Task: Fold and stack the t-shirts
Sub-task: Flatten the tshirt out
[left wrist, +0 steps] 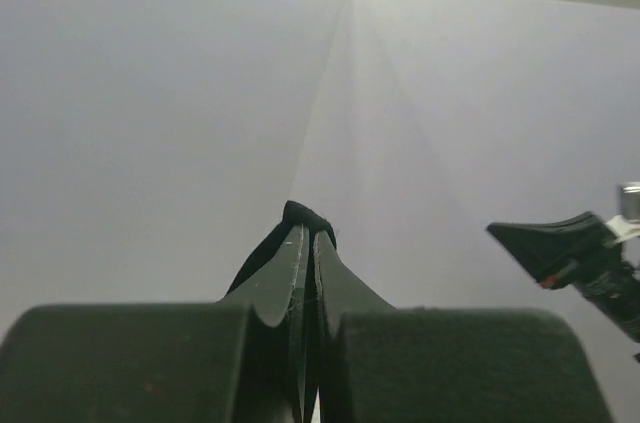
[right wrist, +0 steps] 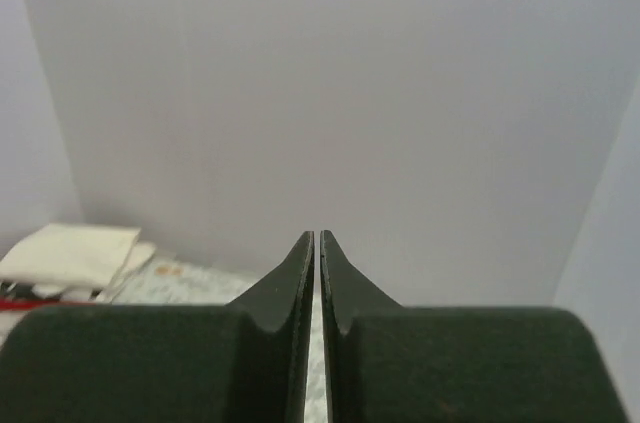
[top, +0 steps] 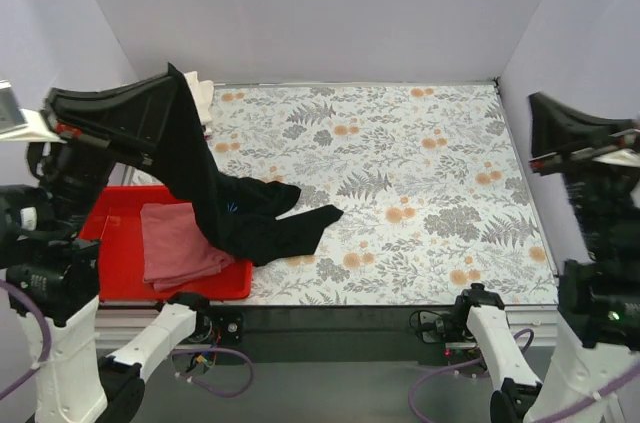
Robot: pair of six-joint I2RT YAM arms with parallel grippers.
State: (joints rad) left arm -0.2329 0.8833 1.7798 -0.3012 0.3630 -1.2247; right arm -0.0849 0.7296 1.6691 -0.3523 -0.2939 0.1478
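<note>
The left gripper (top: 172,80), raised at ten o'clock, is clamped on the black t-shirt (top: 240,218) — its lower part trails across the red tray (top: 112,243)'s right rim, beside the pink t-shirt (top: 175,243). The right gripper (top: 537,108), at three o'clock, is pinched together on nothing — open table (top: 420,173) lies between them.

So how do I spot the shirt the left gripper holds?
At the left of the floral table, by the red tray, a black t-shirt hangs from the shut left gripper, its lower end heaped on the table. Unlike the pink t-shirt lying in the tray, it is black and lifted.
</note>
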